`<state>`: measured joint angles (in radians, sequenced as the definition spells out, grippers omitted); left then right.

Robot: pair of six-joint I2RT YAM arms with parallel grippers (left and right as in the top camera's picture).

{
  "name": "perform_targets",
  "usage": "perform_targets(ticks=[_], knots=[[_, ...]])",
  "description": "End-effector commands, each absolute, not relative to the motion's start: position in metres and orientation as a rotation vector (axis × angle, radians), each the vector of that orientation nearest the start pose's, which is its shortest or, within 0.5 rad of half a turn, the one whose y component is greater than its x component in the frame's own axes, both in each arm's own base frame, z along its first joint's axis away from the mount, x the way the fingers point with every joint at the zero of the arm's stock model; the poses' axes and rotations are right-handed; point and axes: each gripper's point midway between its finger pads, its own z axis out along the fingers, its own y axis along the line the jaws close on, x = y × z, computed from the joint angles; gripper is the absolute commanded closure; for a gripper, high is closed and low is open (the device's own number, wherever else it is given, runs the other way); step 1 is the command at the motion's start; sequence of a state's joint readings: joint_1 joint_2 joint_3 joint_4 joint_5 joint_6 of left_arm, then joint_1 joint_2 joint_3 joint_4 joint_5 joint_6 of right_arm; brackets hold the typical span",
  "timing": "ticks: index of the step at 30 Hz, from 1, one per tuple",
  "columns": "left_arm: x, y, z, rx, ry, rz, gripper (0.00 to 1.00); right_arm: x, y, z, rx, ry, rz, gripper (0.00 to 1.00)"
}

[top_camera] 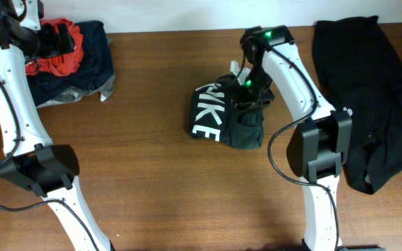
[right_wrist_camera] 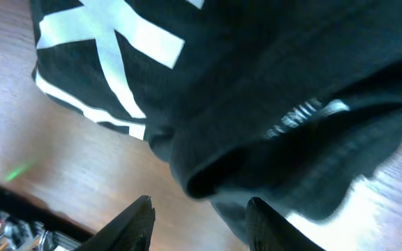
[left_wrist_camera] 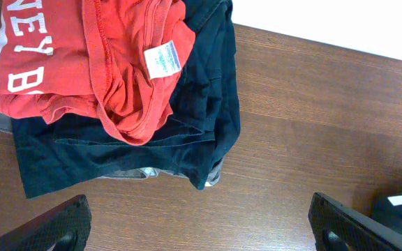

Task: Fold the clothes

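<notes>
Now the right pincer, jaws apart, straddles a fold of the black shirt on the tabletop, apparently to pinch it; the left pincer, wide apart, hovers over the pile.

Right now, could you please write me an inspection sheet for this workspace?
Surface: brown wooden table.
Job's things: black lettered T-shirt bunched at centre; black garments heaped at right; red garment on navy garment at far left.
Clutter: nothing seen.
Grippers: left gripper open above the left heap; right gripper parted, jaws astride a fold of the lettered T-shirt.
Cables: black cable looping beside the right arm.
Surroundings: white strip beyond the table's far edge.
</notes>
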<state>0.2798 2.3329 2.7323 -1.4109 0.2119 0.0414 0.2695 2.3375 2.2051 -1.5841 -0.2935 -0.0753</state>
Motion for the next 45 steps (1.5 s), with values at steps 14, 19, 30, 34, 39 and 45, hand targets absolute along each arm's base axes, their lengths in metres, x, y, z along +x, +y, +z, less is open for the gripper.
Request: perform_targets(ticks=[14,19,30,34,39,45], knots=[[0.525,0.105,0.248,-0.188,2.549,-0.166,0.01,0.383,0.147,0.076,-0.535,3.262,0.346,0.96],[0.525,0.105,0.248,-0.187,2.548,-0.165,0.01,0.388,0.117,0.076,-0.424,3.292,0.327,0.96],[0.526,0.105,0.248,-0.187,2.546,-0.165,0.01,0.375,0.082,0.081,-0.394,3.364,0.384,0.45],[0.525,0.105,0.248,-0.187,2.549,-0.166,0.01,0.374,0.085,0.093,-0.399,3.352,0.421,0.4],[0.523,0.092,0.247,-0.123,2.558,-0.219,0.01,0.397,0.087,0.145,-0.389,3.182,0.418,0.35],[0.514,0.034,0.239,0.093,2.615,-0.361,0.02,0.438,0.065,0.216,-0.145,2.93,0.383,0.24]])
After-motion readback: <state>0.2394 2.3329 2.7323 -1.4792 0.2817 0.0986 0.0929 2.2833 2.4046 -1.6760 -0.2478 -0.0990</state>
